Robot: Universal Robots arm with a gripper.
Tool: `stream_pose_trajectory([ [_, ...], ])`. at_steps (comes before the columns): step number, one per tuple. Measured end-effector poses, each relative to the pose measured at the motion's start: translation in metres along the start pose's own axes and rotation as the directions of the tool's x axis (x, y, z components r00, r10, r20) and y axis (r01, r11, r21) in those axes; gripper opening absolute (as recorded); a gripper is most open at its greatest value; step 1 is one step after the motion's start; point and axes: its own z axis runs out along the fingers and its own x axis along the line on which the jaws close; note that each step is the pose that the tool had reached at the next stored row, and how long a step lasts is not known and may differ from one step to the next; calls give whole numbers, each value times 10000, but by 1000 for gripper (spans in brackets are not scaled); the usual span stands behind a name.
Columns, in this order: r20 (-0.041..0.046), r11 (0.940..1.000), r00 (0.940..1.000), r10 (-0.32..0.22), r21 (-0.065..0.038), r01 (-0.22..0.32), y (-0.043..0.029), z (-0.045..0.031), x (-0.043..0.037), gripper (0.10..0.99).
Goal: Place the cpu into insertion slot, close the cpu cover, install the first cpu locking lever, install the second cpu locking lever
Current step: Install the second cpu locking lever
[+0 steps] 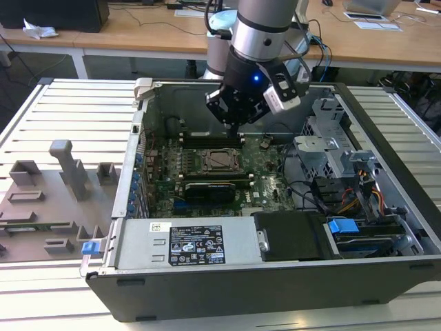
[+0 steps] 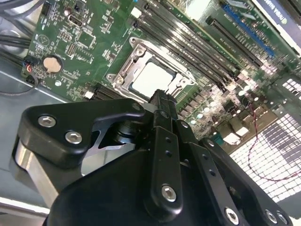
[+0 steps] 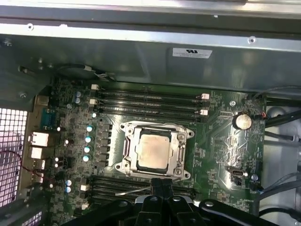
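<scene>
Silver-tan cpu (image 3: 152, 151): one flat square chip, seated in the socket at the motherboard's (image 3: 221, 141) middle
cpu cover (image 3: 180, 155): one thin silvery frame, flat around the chip
gripper (image 3: 161, 184): black fingers pressed together, holding nothing, just beside the socket

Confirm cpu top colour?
Dull silver-tan, seated in the socket; the cpu shows best in the first wrist view.

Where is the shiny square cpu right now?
The cpu sits in the motherboard socket, framed by the cpu cover, between the memory slot rows, just ahead of the claw in both wrist views.
</scene>
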Motion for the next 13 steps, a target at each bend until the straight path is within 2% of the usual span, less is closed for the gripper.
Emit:
stream_pose_trajectory([
  [8,-1,10000,10000,0,1,0,-106,-4,10,106],
  [13,0,10000,10000,0,0,0,-210,-6,20,106],
])
